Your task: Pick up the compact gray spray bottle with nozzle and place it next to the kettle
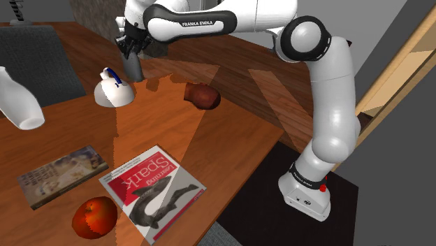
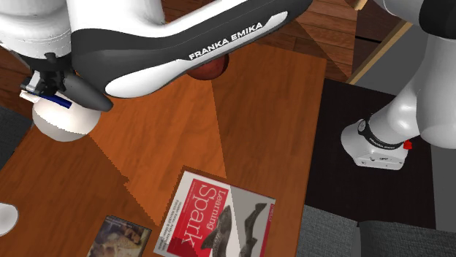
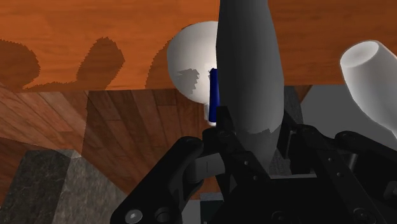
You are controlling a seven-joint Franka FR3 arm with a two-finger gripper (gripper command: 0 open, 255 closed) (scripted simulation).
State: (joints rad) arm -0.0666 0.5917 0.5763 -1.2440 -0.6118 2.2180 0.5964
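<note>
gripper (image 1: 131,49) — clamped on gray spray bottle (image 1: 133,68) | long axis tilted, at an angle to gripper axis, free end down | just beside white kettle (image 1: 112,91)

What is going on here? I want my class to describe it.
A white Franka arm has its black claw shut on a gray spray bottle, holding it tilted beside the white kettle over the wooden table. Whether the bottle touches the tabletop cannot be told.
</note>
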